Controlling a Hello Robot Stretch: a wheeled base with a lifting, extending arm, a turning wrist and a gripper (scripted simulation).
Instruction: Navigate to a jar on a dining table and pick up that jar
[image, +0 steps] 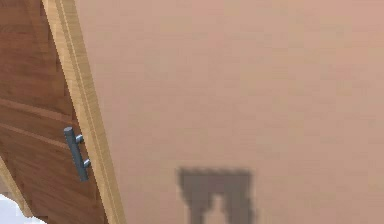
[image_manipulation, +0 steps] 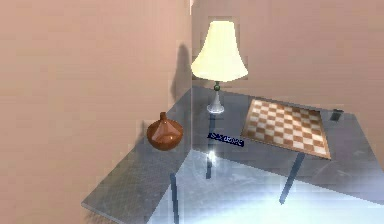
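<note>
Peach-coloured plaster wall (image: 250, 80) takes up most of the forward view. At that view's left stands a brown plank door of dark wood (image: 30, 100), edged by a lighter wooden frame strip (image: 85, 110).

On the arm side view, the same peach walls meet in a corner. In front of that corner is a glass-topped table with thin dark legs (image_manipulation: 120, 190). Towards the back of the glass, near the corner, stands a table lamp with a cream flared shade and a pale turned base (image_manipulation: 219, 55). To its right in the picture lies a square wooden chessboard with light and brown checks (image_manipulation: 288, 127), flat on the glass.

A brown rounded vessel with a pointed lid (image_manipulation: 165, 133) stands upright on the glass, left of the lamp's base and apart from it. Whether it is the jar cannot be told.

A small flat dark slab with pale marks (image_manipulation: 226, 139) lies between the lamp base and the chessboard. A grey-blue bar handle (image: 77, 152) sits on the door's edge. A tiny dark grey object (image_manipulation: 338, 114) stands just beyond the chessboard's far right corner.

The pincer's state, and where these things lie from it, cannot be told.
</note>
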